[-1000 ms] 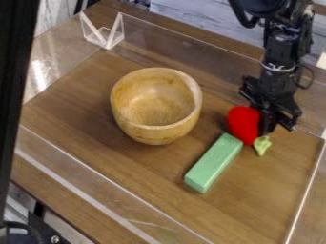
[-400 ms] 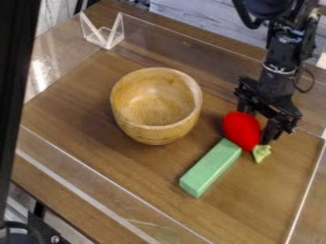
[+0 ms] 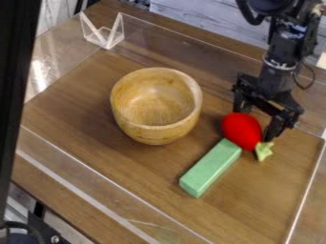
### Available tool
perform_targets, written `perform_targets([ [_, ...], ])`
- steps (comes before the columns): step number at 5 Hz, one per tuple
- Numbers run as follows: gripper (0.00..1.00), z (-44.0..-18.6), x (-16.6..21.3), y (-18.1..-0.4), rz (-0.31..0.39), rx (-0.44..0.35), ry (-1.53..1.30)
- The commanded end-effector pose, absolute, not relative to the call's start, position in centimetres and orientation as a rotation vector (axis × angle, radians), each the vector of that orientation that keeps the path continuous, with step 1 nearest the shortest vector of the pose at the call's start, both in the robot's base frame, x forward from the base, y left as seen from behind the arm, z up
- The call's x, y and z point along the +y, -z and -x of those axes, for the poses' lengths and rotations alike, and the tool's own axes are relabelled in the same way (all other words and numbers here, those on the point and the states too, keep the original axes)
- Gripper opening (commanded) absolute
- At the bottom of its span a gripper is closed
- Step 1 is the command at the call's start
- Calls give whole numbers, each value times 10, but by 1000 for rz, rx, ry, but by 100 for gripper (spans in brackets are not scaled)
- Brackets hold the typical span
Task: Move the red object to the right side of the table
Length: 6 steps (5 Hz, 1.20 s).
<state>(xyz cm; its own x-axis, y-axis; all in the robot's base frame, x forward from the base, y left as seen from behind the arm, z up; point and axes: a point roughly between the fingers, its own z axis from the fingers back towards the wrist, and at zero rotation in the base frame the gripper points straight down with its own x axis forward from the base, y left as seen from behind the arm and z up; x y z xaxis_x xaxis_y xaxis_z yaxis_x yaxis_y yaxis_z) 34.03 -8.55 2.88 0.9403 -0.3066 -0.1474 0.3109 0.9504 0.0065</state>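
Gripper Open at the Red Object at the Right Side

The black articulated metal gripper [image 3: 261, 112] has opened. One second ago its fingers were closer together beside the glossy red toy fruit with the pale green leafy stem [image 3: 242, 130]; now the jaws are spread, with the fingers on the far side of the fruit and beside it. Whether a fingertip still touches the fruit cannot be determined.

The fruit lies on the brown wood-grain tabletop [image 3: 95, 152], in the right part of the view, against or just beside the upper end of the green rectangular block [image 3: 211, 168]. The round light-wood bowl [image 3: 155, 106] is to its left, apart from it.

Implication: the object appears not to be held yet, and the placement is probably not complete. Next step: keep the gripper low and push the fruit further across the table. Caution: a careless push could roll the fruit or nudge the block.
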Motion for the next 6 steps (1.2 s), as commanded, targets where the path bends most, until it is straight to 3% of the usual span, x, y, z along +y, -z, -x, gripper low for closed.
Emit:
perform_targets([
  [1, 100, -354, -82, -59, -43, 59, 299],
  [3, 100, -356, -84, -77, -55, 41, 179],
  [5, 100, -328, -69, -59, -42, 10, 199],
  [6, 100, -323, -80, -70, -65, 18, 202],
])
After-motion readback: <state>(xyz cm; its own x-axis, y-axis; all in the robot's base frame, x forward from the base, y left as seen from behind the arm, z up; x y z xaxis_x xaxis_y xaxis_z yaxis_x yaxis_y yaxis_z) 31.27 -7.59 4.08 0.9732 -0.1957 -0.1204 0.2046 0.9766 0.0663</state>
